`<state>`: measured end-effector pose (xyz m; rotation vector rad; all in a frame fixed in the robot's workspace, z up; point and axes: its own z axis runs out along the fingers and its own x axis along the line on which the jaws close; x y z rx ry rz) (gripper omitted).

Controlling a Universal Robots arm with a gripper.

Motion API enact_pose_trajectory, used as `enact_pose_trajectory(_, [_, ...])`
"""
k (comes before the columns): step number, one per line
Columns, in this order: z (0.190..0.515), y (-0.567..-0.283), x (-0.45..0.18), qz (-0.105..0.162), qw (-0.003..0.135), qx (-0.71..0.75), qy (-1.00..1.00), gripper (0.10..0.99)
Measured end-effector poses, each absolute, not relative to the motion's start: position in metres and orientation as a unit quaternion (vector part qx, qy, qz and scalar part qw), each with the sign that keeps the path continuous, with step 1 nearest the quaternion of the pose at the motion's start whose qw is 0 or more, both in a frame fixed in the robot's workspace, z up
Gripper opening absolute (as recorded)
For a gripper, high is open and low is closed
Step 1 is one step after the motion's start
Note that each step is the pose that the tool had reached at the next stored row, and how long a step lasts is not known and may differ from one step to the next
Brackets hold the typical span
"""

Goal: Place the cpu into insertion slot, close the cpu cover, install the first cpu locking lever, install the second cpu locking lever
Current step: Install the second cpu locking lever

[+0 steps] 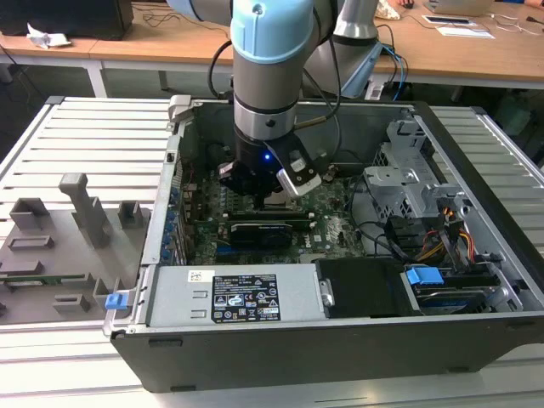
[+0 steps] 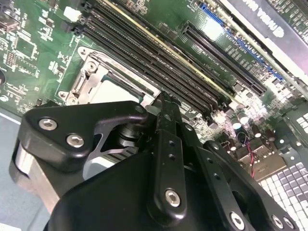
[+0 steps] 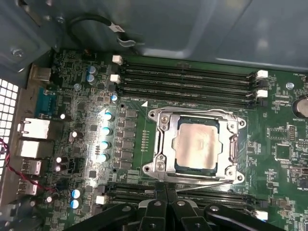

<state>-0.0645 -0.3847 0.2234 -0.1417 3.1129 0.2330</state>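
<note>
Cpu (image 3: 197, 144) (under shut cpu cover (image 3: 163, 144)) sits just beyond gripper (image 3: 166, 188), fingers closed, empty.

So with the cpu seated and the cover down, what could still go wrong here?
The gripper sits at the edge of the cpu cover, near its thin lever; a slip could leave the lever unlatched. The memory slots flank the socket closely, so a sideways drift could knock them. A bad press could also load the cpu unevenly.
</note>
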Motion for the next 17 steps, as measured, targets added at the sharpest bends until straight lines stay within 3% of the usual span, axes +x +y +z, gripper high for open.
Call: enact_pose_trajectory(17, [0.211, -0.389, -0.075, 0.095, 0.009, -0.046, 0.994, 0.106])
